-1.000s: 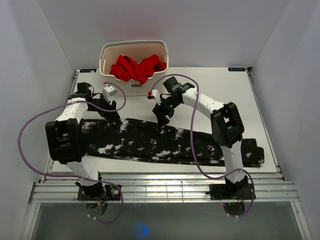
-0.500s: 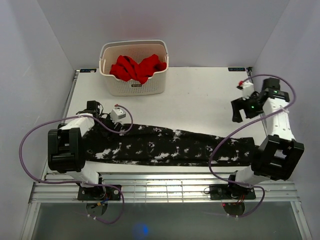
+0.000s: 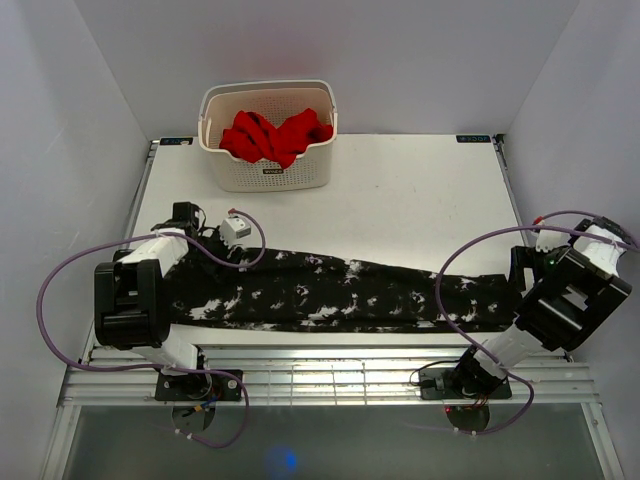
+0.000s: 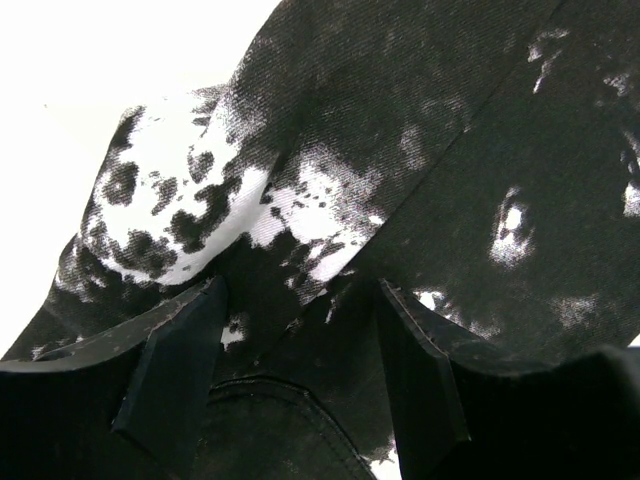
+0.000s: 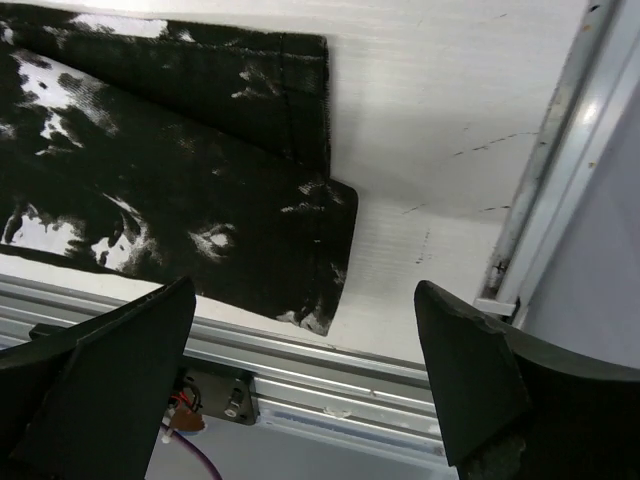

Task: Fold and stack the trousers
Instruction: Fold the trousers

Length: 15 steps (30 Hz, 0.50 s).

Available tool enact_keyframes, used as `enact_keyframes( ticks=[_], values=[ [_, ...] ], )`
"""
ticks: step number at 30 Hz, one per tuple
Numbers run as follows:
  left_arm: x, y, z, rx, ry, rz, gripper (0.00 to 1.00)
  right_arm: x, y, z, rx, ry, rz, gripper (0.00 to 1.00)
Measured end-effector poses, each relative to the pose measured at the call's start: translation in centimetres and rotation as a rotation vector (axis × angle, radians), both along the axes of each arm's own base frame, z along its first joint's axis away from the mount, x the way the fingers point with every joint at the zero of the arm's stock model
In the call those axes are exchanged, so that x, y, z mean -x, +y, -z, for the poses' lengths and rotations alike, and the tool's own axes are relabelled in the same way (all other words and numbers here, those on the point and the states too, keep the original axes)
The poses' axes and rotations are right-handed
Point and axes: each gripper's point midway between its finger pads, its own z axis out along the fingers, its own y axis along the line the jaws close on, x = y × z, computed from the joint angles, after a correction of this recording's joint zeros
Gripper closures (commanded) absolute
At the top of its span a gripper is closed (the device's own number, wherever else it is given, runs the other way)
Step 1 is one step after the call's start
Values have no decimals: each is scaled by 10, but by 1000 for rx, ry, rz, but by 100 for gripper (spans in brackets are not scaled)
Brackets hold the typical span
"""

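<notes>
The trousers [image 3: 330,292], black with white speckles, lie stretched lengthwise across the near part of the table. My left gripper [image 3: 210,248] is down on their left end. In the left wrist view its fingers [image 4: 175,370] stand apart with the trousers [image 4: 480,150] and a dark seam lying flat between them; the left gripper [image 4: 300,370] is open. My right gripper [image 3: 522,268] hovers at the right end, wide open. In the right wrist view the right gripper [image 5: 305,290] frames the two overlapping leg hems of the trousers [image 5: 180,200], holding nothing.
A cream basket [image 3: 270,175] with a red garment [image 3: 275,135] stands at the back left of the white table [image 3: 400,200]. An aluminium rail [image 5: 350,365] runs along the near edge, another rail [image 5: 560,150] along the right side. White walls enclose the table.
My right arm has swung from the middle of the trousers to their right end and opened wider. My left gripper moved slightly toward the near side, then stayed.
</notes>
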Motion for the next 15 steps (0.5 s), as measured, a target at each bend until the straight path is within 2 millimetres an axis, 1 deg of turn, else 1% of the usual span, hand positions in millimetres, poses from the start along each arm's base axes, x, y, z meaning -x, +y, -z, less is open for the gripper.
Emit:
enact_keyframes(
  ticks=[4, 6, 8, 11, 13, 14, 15],
  values=[
    [-3, 0, -3, 1, -6, -4, 28, 7, 5, 15, -44, 36, 8, 13],
    [-5, 0, -6, 1, -9, -8, 27, 9, 9, 19, -58, 43, 7, 24],
    [-7, 0, -8, 0, -15, -10, 27, 12, 11, 23, -66, 49, 7, 30],
    [-10, 1, -13, -2, -26, -14, 27, 13, 14, 25, -79, 52, 8, 32],
    [-12, 1, -15, -3, -34, -15, 27, 12, 15, 25, -82, 50, 10, 28],
    [-13, 1, -17, -3, -36, -17, 27, 12, 15, 26, -85, 53, 11, 23],
    [-15, 2, -18, -3, -40, -17, 27, 13, 15, 28, -88, 57, 14, 23]
  ],
)
